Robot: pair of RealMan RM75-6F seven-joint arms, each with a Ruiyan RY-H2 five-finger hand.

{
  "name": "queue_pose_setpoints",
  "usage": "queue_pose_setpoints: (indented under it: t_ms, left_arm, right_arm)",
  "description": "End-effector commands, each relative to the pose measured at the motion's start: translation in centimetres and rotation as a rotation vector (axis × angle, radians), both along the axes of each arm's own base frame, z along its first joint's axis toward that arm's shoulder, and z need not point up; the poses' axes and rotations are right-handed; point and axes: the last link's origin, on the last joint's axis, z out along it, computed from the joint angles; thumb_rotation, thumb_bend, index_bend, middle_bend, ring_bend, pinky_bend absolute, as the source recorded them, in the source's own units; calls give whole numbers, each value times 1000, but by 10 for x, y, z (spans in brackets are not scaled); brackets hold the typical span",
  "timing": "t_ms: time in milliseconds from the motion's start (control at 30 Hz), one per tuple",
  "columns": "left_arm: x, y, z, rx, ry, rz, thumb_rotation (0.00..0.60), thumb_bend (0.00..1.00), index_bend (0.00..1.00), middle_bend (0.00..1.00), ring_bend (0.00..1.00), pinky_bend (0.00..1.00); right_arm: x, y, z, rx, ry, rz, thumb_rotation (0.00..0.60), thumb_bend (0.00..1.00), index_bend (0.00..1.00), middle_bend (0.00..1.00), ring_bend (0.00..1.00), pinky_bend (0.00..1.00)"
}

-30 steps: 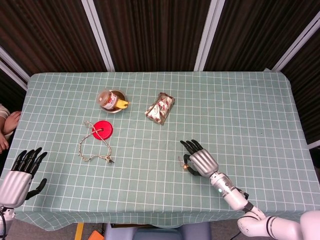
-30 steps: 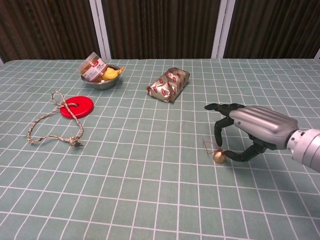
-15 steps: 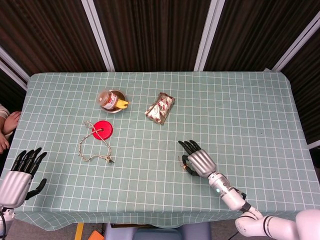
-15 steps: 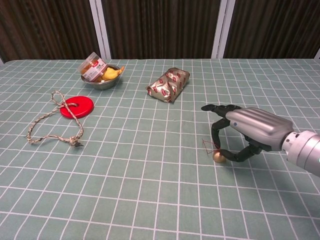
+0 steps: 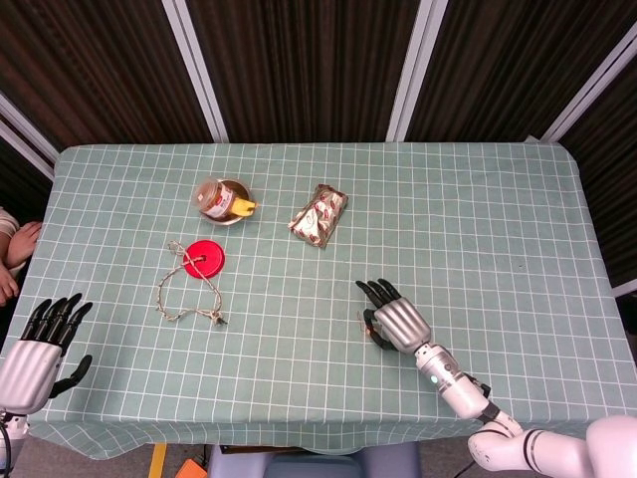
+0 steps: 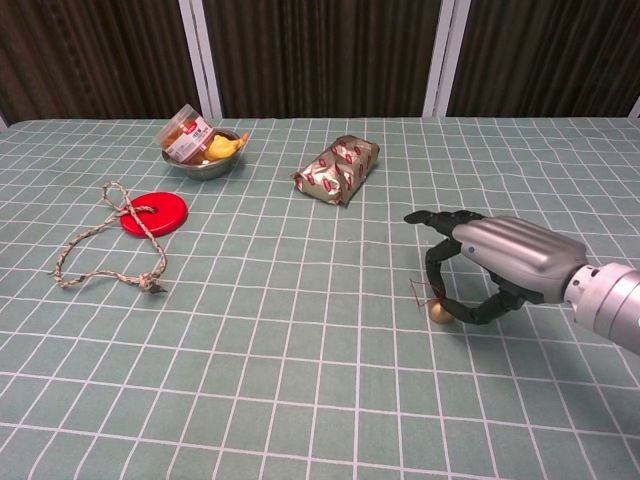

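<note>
While our right hand (image 6: 480, 270) arches over the green checked tablecloth (image 5: 478, 219), its thumb and a curled finger close around a small gold bell (image 6: 438, 312) that sits on the cloth; the remaining fingers (image 6: 425, 217) reach forward, spread above it. Thumb tip touches the bell's right side. The bell is not lifted; it still rests on the cloth. A thin reddish loop rises from the bell's left side. From the head view the bell is mostly hidden beneath the same hand (image 5: 391, 317).

Our left hand (image 5: 42, 344) hangs at the near left table edge, fingers apart, holding nothing.

Well apart, toward the far side: a crinkled foil packet (image 6: 338, 169), a metal bowl (image 6: 205, 160) with a tilted labelled jar and something yellow in it, a red disc (image 6: 155, 213), and a braided cord (image 6: 100, 250) looping from the disc toward us.
</note>
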Motion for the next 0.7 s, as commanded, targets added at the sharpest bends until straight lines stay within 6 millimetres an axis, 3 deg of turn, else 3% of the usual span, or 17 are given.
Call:
queue_pose_setpoints:
  t_ms: [33,267,467,533,700]
  left_arm:
    - [0,0,0,0,-1,-2,600,382,0,0,0,0]
    - [0,-1,1,0,-4,-6,600,383,0,0,0,0]
    - [1,-1,0,3,-3,-7,600,384,0,0,0,0]
    - [2,-1,0,3,-2,-11,600,384,0,0,0,0]
    - [0,-4,-1,-5,8,-4,600,383,0,0,0,0]
  right_arm:
    - [1,0,1,-8,-8,5,600,568,753,134,0,0]
    - [9,3,12,-35,-54,29,600,576,772,150,0,0]
    - [42,-3,4,-18,-107,71,600,576,774,157,0,0]
    - [38,-6,5,-28,-82,64,600,578,776,156,0,0]
    - [1,8,39,-106,-18,35,600,579,778,157,0,0]
